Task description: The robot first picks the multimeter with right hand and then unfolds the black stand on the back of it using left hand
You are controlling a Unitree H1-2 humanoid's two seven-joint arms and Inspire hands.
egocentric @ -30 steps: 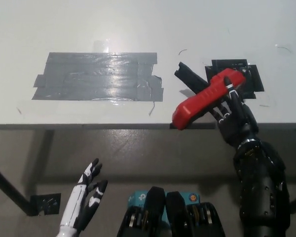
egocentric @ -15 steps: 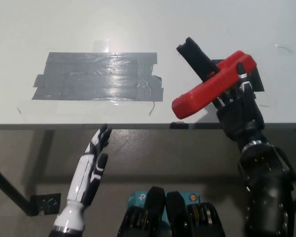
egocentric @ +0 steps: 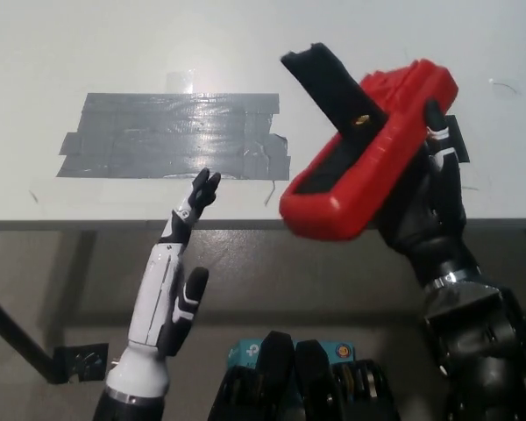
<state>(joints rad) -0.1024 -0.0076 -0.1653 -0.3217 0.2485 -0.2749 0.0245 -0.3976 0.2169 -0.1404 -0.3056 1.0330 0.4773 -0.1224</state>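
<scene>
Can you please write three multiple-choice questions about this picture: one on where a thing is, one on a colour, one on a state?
1. Where is the patch of grey tape strips?
A. on the white table top, to the left of the lifted meter
B. on the floor
C. on the robot's black arm

2. What colour is the casing of the multimeter?
A. yellow
B. red
C. blue

3. What is the state of the black right hand?
A. open and resting
B. shut on nothing
C. shut on the multimeter

Answers: 1 A, the tape lies flat on the table. 2 B, the casing is red, with a flat black stand sticking out from its back. 3 C, it holds the meter up, while the white left hand is open to the left of it, fingers pointing up.
</scene>
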